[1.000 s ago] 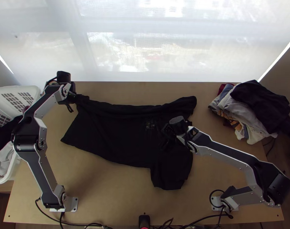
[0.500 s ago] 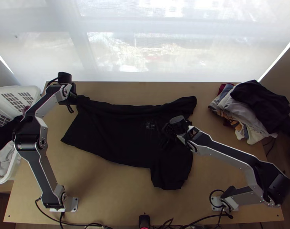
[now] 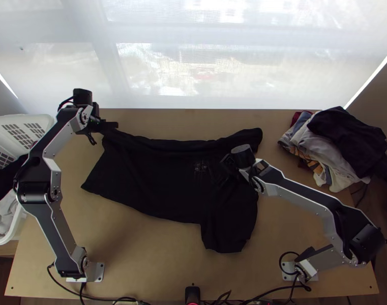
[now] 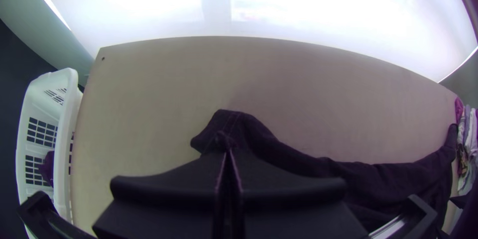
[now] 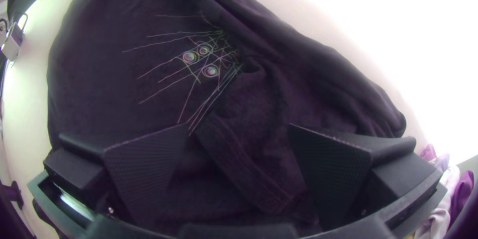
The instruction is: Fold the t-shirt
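The t-shirt (image 3: 152, 178) lies on the table (image 3: 142, 249), basket (image 3: 42, 121) to its left, clothes pile (image 3: 328, 145) right, apparently by the table's edge.

The top view looks steeply down from high over the near side of the bench (image 3: 142, 259). It sees nearly all of the bench. The left wrist view is closer and looks out at the far edge and the bright window (image 3: 157, 76). The right wrist view looks down from close over the black shirt (image 5: 99, 84), toward the bench's left side. All three see the clothes pile (image 3: 333, 147).
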Action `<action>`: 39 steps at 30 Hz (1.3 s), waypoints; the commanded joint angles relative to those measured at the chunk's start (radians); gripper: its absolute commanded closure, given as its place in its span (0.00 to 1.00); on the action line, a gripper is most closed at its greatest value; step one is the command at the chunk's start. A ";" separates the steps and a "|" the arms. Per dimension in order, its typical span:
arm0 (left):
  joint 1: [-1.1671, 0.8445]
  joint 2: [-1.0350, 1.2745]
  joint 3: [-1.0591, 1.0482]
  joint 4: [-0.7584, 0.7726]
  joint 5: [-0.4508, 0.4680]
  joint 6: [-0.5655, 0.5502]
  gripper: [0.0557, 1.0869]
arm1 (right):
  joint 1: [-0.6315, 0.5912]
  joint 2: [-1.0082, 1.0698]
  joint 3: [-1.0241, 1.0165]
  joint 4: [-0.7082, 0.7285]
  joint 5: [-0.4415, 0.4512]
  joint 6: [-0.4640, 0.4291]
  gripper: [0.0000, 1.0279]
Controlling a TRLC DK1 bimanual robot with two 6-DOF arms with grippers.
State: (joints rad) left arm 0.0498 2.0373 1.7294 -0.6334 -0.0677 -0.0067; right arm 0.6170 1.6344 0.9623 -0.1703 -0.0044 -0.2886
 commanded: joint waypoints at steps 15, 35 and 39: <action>-0.001 0.000 0.029 -0.011 0.000 0.001 0.97 | 0.026 0.044 -0.054 0.038 0.000 0.005 0.13; 0.007 0.000 0.041 -0.035 0.000 0.004 0.97 | -0.045 0.125 0.059 0.061 -0.002 0.002 0.94; 0.004 -0.005 0.041 -0.042 0.000 0.002 0.97 | -0.049 0.105 0.056 0.061 -0.002 0.011 0.92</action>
State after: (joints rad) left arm 0.0555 2.0388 1.7660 -0.6655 -0.0677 -0.0029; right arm 0.5800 1.7645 1.0088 -0.1123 -0.0044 -0.2909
